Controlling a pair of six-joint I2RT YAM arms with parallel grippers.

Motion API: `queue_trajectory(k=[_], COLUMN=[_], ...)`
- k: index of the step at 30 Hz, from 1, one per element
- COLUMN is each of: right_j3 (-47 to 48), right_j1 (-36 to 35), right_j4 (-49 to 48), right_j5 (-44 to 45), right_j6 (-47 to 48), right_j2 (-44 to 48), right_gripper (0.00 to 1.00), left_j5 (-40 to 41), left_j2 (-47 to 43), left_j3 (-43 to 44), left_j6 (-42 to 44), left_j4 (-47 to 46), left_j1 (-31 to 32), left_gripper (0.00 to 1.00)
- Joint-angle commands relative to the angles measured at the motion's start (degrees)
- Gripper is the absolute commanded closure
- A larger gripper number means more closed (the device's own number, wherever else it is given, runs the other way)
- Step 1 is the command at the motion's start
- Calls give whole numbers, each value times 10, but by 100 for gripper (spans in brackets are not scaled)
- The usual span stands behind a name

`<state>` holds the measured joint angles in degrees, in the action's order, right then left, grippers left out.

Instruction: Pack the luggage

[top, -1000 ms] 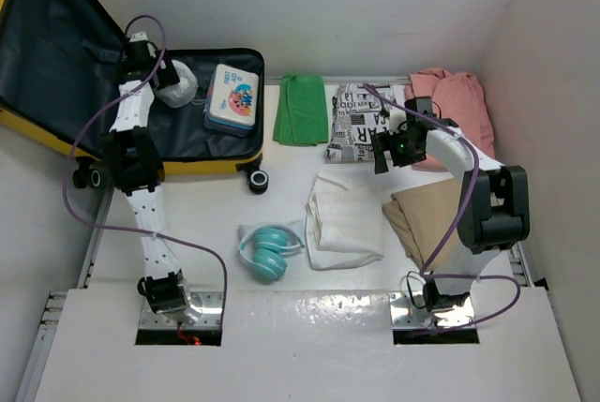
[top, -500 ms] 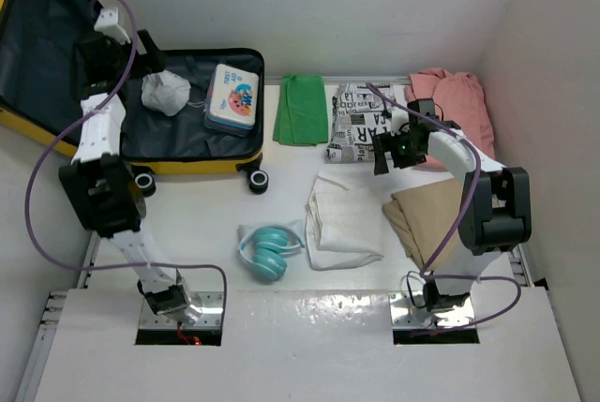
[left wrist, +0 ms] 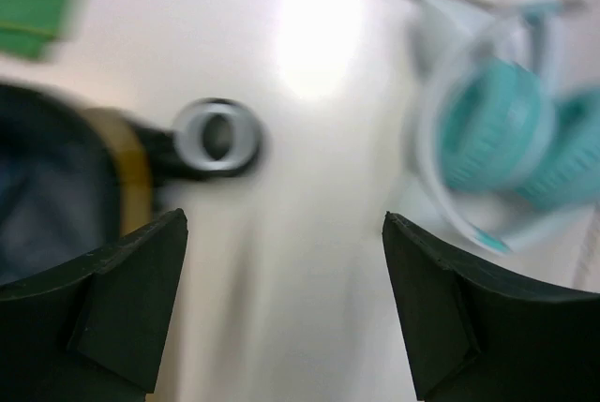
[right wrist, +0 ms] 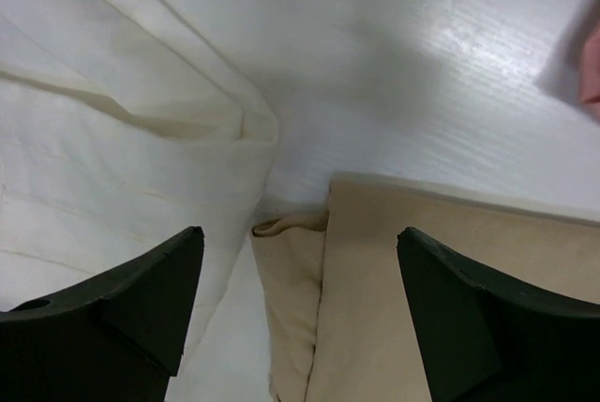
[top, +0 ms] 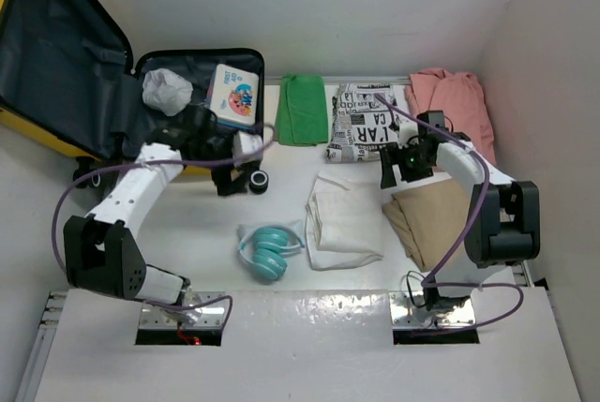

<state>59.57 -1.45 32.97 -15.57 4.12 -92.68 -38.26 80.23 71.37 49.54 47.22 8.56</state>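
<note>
- Top view only: luggage (top: 56, 55) open, beyond and left of teal headphones (top: 270, 252).
- Left wrist view: left claw (left wrist: 284, 233) released, empty, over bare bench between headphones and a luggage wheel (left wrist: 217, 136).
- Right wrist view: right claw (right wrist: 300, 238) released, above cream cloth (right wrist: 112, 140) and tan cloth (right wrist: 450, 261), right of headphones.

Large black letters reading "AR" and, above them, "CA" stand out on the folded newspaper-print cloth (top: 361, 126) in the top external view, while its finer print and any lettering on the cartoon lid of the white-and-blue tin box (top: 232, 96) are too small to read.
</note>
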Motion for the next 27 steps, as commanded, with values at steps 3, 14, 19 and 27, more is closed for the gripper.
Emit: queue_trajectory(k=[3, 14, 19, 27], right_j3=[-23, -67, -88, -105], right_j1=[4, 12, 14, 13], right_j4=[12, 33, 38, 48], right_j5=[-15, -1, 4, 9], right_j6=[15, 24, 24, 27], right_j2=[44, 101, 123, 141], right_gripper=[17, 18, 18, 18], left_j5=[26, 52, 35, 29], left_j2=[-46, -17, -4, 12], left_j3=[-93, -146, -151, -186], left_j6=[179, 173, 132, 59], left_j4=[84, 99, 82, 13], left_j1=[87, 120, 125, 145], left_gripper=[13, 24, 23, 14])
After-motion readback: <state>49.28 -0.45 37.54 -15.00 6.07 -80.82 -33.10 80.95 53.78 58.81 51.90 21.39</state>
